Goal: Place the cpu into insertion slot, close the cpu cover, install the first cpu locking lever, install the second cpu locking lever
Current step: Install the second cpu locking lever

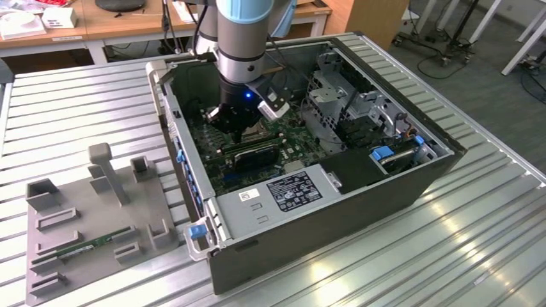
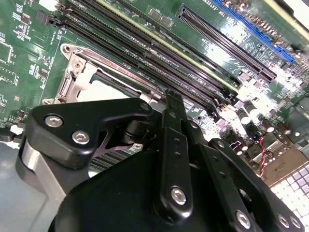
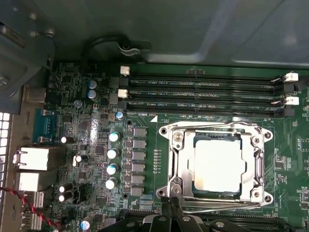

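The fingers (image 3: 170,212) hang low over the motherboard (image 3: 87,145), their tips drawn together into a narrow point with nothing between them; in the second wrist view the black finger links (image 2: 174,145) meet at one tip just above the socket's edge.

Right beside that tip lies the insertion slot (image 3: 215,166), and the cpu (image 3: 217,166) sits flat in it, its pale metal face showing through the square cut-out of the cpu cover (image 3: 179,164). The silvery frame looks folded down over the chip, so placing and closing appear done. A thin wire lever (image 3: 212,209) runs along the socket edge nearest the fingers, and the closed tip is next to it, so I judge the work to be at the locking levers; whether either lever is already hooked under its catch I cannot tell.

A lever like this calls for a downward and sideways push with a closed tip, staying clear of the memory slots (image 3: 203,92) on the far side of the socket.

Further out, the open computer case (image 1: 341,192) lies on the slatted counter (image 1: 477,243), a grey fixture tray (image 1: 85,224) at the exterior view's left.
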{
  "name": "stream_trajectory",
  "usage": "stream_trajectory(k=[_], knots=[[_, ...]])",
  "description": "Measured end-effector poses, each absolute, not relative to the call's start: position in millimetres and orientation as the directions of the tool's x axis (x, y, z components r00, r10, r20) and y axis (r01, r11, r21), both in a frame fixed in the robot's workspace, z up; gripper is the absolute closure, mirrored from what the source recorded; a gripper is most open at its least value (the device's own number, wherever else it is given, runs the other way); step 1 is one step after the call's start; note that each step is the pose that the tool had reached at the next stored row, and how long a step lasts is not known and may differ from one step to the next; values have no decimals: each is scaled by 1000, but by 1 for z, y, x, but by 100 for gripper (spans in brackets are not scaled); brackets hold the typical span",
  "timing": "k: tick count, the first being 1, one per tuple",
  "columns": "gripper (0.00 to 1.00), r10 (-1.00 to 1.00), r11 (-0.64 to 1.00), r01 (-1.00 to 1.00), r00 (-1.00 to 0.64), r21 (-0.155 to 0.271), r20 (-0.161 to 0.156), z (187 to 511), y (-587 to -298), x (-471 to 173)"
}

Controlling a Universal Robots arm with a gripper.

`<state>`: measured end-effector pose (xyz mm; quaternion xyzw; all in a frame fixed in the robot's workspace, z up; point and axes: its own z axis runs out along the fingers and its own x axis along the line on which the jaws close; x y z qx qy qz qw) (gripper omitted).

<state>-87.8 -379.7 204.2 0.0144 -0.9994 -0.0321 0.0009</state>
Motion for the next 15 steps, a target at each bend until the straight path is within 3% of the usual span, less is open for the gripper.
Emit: stream_trajectory(k=[15], knots=[[89, -29, 997, -29, -1000, 69, 0, 199, -376, -90]])
